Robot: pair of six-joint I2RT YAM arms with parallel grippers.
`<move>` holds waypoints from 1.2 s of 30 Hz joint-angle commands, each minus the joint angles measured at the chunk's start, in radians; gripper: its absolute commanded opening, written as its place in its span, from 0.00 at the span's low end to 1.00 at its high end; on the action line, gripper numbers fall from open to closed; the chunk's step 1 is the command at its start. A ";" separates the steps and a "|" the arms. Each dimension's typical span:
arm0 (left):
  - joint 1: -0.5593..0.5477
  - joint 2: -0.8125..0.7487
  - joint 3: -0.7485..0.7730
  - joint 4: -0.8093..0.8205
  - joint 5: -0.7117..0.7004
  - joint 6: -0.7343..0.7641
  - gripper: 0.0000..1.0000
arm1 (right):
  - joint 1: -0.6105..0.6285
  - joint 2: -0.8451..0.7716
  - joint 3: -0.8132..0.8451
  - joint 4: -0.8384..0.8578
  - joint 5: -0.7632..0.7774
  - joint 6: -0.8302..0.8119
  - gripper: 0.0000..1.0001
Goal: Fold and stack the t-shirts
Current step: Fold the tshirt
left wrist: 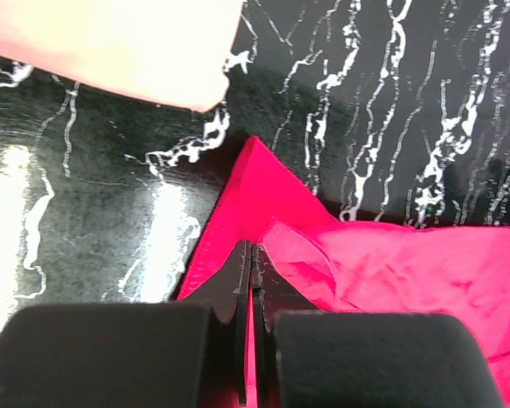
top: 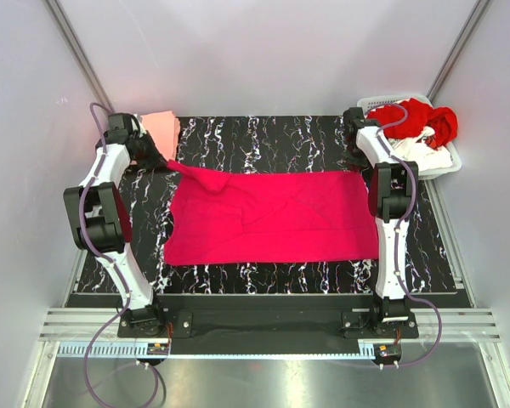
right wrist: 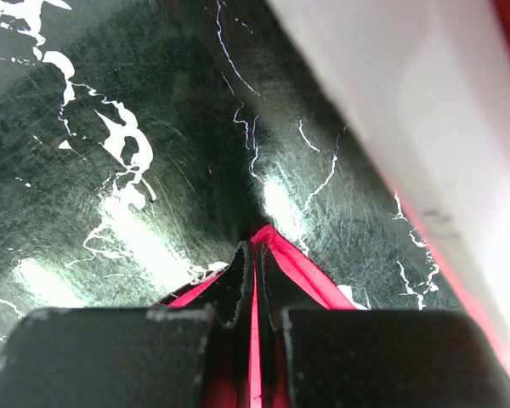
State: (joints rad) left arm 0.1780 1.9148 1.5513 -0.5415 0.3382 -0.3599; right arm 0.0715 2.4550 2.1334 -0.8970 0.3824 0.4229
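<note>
A vivid magenta-pink t-shirt (top: 272, 217) lies spread across the black marbled table (top: 263, 136). My left gripper (top: 160, 157) is shut on its far left corner (left wrist: 263, 212), which is pulled out to a point. My right gripper (top: 363, 161) is shut on its far right corner (right wrist: 280, 255), just above the table. A pale salmon-pink t-shirt (top: 161, 129) lies folded at the far left corner, also in the left wrist view (left wrist: 110, 47). Red (top: 412, 115) and white (top: 425, 153) t-shirts sit in the basket.
A white slatted basket (top: 449, 166) stands at the far right, on the table's corner; its wall (right wrist: 408, 110) is close to my right gripper. Grey walls enclose the table on three sides.
</note>
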 commanded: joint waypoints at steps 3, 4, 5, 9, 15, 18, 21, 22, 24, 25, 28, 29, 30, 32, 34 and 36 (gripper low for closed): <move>0.005 -0.026 0.041 0.020 0.096 -0.059 0.00 | -0.010 -0.079 -0.021 -0.016 -0.062 0.010 0.00; 0.006 -0.028 0.049 0.014 0.105 -0.079 0.00 | -0.010 -0.111 -0.030 -0.007 -0.075 0.010 0.00; 0.005 -0.039 0.053 0.008 0.113 -0.089 0.00 | -0.009 -0.126 -0.044 -0.003 -0.082 0.010 0.00; 0.005 -0.077 0.067 -0.035 0.136 -0.123 0.00 | -0.010 -0.183 -0.067 -0.008 -0.089 0.016 0.00; 0.002 -0.160 0.040 -0.112 0.134 -0.152 0.00 | -0.009 -0.278 -0.159 0.016 -0.111 0.017 0.00; -0.003 -0.235 -0.011 -0.123 0.136 -0.181 0.00 | -0.009 -0.338 -0.236 0.033 -0.116 0.014 0.00; -0.009 -0.279 -0.054 -0.139 0.131 -0.189 0.00 | -0.009 -0.373 -0.280 0.050 -0.117 0.011 0.00; -0.009 -0.292 -0.063 -0.144 0.131 -0.192 0.00 | -0.009 -0.395 -0.294 0.052 -0.116 0.008 0.00; -0.011 -0.333 -0.095 -0.155 0.133 -0.192 0.00 | -0.009 -0.416 -0.335 0.061 -0.116 0.007 0.00; -0.015 -0.345 -0.108 -0.158 0.134 -0.191 0.00 | -0.009 -0.436 -0.349 0.066 -0.119 0.008 0.00; -0.017 -0.393 -0.167 -0.161 0.133 -0.186 0.00 | -0.009 -0.471 -0.414 0.078 -0.125 0.007 0.00; -0.020 -0.413 -0.183 -0.160 0.134 -0.186 0.00 | -0.010 -0.479 -0.424 0.079 -0.128 0.010 0.00; -0.020 -0.424 -0.215 -0.160 0.136 -0.183 0.00 | -0.010 -0.487 -0.434 0.084 -0.128 0.008 0.00; -0.020 -0.454 -0.246 -0.156 0.134 -0.180 0.00 | -0.010 -0.511 -0.464 0.087 -0.128 0.007 0.00; -0.020 -0.476 -0.289 -0.156 0.133 -0.175 0.00 | -0.009 -0.537 -0.484 0.090 -0.117 0.005 0.00; -0.020 -0.505 -0.322 -0.156 0.136 -0.171 0.00 | -0.009 -0.554 -0.512 0.093 -0.112 0.005 0.00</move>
State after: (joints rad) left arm 0.1600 1.4788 1.2583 -0.7128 0.4461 -0.5350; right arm 0.0647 1.9846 1.6402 -0.8314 0.2668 0.4263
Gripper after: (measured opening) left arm 0.007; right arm 0.012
